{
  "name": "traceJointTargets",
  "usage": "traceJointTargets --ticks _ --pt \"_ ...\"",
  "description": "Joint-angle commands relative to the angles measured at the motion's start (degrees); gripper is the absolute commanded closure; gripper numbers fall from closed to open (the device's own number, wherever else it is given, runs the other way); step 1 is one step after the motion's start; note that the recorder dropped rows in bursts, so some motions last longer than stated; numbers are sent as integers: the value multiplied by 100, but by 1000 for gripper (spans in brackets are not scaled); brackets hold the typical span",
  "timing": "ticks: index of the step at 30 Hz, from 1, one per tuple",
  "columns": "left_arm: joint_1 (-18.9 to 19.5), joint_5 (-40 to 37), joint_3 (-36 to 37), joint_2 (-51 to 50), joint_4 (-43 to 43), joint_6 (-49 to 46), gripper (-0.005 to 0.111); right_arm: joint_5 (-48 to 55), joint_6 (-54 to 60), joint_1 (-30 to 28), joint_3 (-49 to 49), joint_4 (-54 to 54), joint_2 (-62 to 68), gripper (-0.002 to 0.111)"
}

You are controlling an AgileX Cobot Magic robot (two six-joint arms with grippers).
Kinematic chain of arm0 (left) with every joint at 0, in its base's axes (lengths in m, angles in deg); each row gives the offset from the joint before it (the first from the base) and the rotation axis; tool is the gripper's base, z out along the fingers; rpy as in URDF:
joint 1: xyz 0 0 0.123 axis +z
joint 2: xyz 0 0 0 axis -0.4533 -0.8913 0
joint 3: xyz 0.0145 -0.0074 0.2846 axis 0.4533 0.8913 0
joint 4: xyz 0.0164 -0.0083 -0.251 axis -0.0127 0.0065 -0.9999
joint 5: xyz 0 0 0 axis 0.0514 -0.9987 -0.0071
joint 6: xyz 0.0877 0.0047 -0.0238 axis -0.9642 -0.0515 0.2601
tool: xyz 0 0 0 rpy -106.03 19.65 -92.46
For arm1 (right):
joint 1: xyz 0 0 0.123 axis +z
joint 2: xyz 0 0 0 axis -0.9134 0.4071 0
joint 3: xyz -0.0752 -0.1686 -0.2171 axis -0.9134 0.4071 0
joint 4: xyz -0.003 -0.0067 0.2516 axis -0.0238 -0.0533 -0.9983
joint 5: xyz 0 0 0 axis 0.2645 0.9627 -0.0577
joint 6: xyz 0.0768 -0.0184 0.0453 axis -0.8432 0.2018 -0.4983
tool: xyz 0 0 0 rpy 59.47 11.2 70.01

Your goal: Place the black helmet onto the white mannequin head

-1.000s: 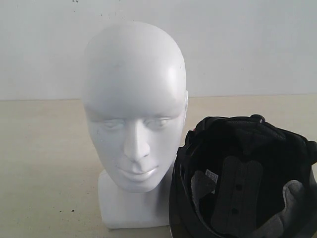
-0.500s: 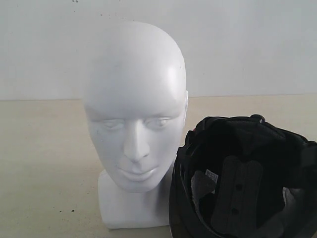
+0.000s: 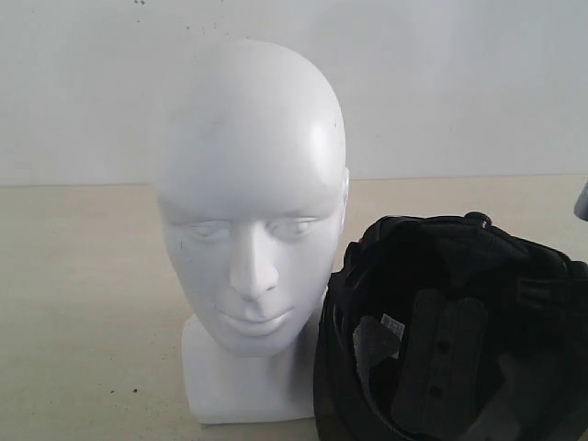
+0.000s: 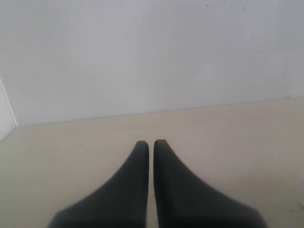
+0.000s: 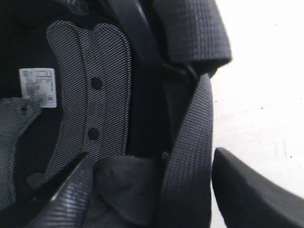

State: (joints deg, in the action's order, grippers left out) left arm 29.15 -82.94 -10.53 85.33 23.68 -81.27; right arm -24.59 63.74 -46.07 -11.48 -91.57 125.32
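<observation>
— Right gripper: jaws spread wide, nothing clamped. One finger sits inside the black helmet, the other outside it over bare table. Rim padding and a woven strap lie between them. A strip of table shows between the strap and the outer finger.

— Left gripper?

— Fingers drawn almost together, thin slit between, holding nothing. It hangs over bare table, facing the wall.

— Surface and room?

— Table: pale beige, matte, a few dark specks. Wall: plain white, meeting the table along a straight line.

— Where is the helmet?

— On the table at the right of the exterior view, upturned, opening toward the camera. It is just beside the white mannequin head, rim close against the cheek and the block base. I cannot tell whether they touch. It is not on the head.

— Appearance?

— Matte black shell, dark padded lining. Inside is a grey mesh pad with two dark studs, and a white printed label beside it, text too small to read. The head is glossy white, bald, upright on its base, face toward the exterior camera.
</observation>
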Motion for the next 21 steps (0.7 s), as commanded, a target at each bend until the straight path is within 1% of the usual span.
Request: traceJointTargets --ticks 1,3,4,6,7,11,16,21 --pt "-16 18 21 17 -39 -16 102 -272 79 0 -34 125 427 44" --pt "-16 18 21 17 -39 -16 102 -409 30 0 -34 373 537 59" --pt "-16 18 21 17 -39 -16 102 -477 -70 0 -34 519 537 79" --pt "-16 18 21 17 -39 -16 102 -502 -70 -72 -46 666 537 104" --pt "-16 18 21 17 -39 -16 102 -502 -70 -147 -46 734 537 108" --pt "-16 18 21 17 -39 -16 102 -477 163 -479 -46 1022 537 108" --pt "-16 18 21 17 -39 -16 102 -521 669 -997 -46 1055 537 108" --pt "-16 18 21 17 -39 -16 102 -358 1576 -1024 -291 1067 537 108"
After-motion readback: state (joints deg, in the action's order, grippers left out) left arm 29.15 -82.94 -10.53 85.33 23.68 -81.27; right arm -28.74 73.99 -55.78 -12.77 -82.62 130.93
